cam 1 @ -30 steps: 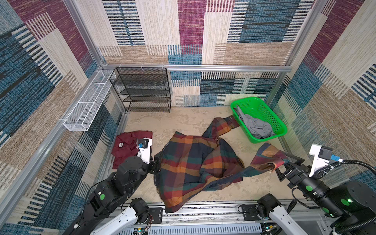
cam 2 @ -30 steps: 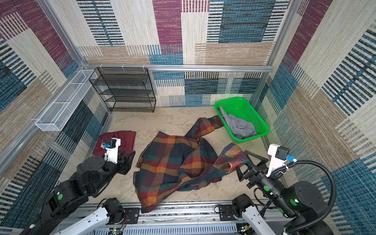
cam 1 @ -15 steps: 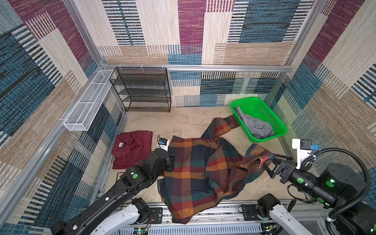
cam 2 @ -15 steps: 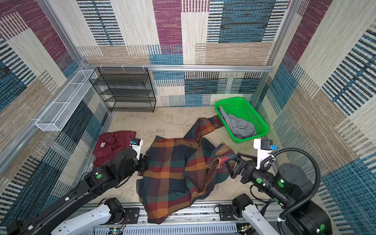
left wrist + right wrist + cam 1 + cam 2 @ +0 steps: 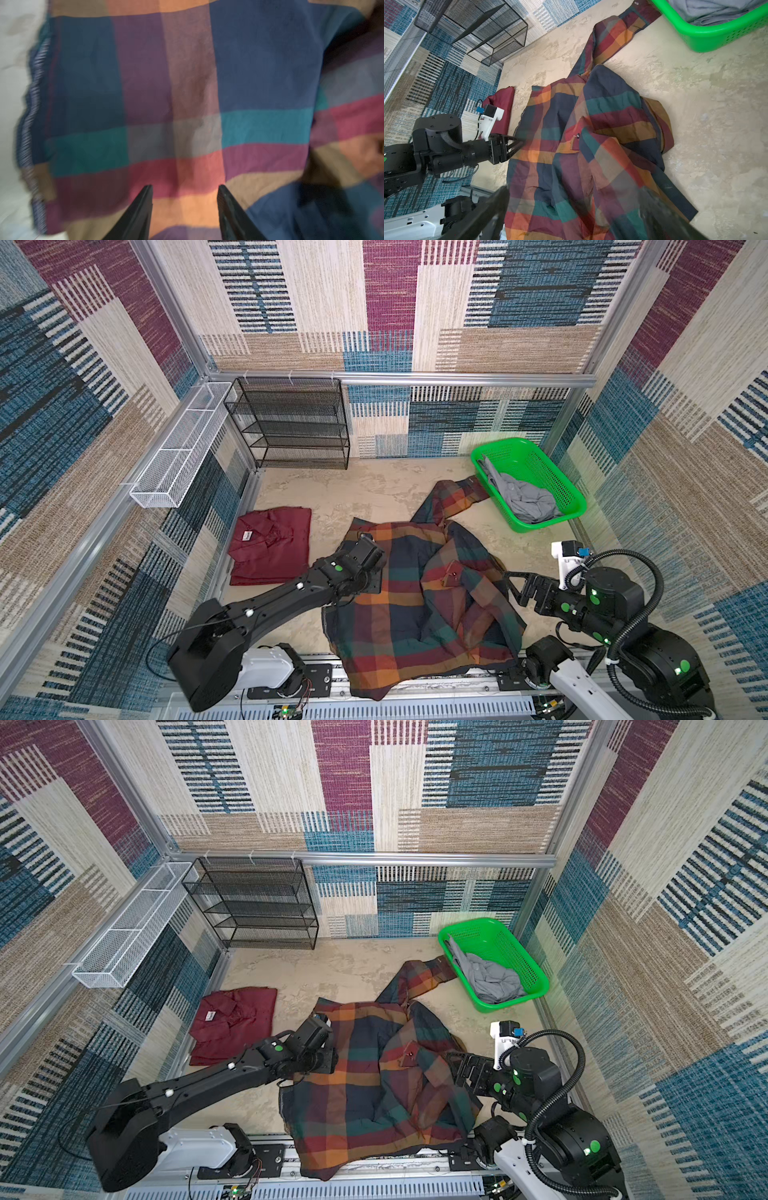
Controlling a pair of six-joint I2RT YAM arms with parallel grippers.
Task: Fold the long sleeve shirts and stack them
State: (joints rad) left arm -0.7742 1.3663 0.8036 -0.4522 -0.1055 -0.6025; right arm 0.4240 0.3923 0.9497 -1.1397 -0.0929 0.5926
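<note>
now dropped across the plaid shirt [image 5: 395, 614], its sleeve lies crumpled; right pincer [image 5: 574, 188] gapes wide, left pincer [image 5: 185, 188] half-parted above.

The large plaid shirt [image 5: 399, 605] is spread out crumpled on the desk [image 5: 374, 489], with one sleeve stretched toward the green basket [image 5: 540, 525]. The maroon shirt [image 5: 270, 545] is laid folded, apart. The grey shirt [image 5: 523, 499] is bundled inside the basket.

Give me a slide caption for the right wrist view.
Left hand at the edge of the crumpled plaid shirt, green basket and black wire rack beyond.
</note>
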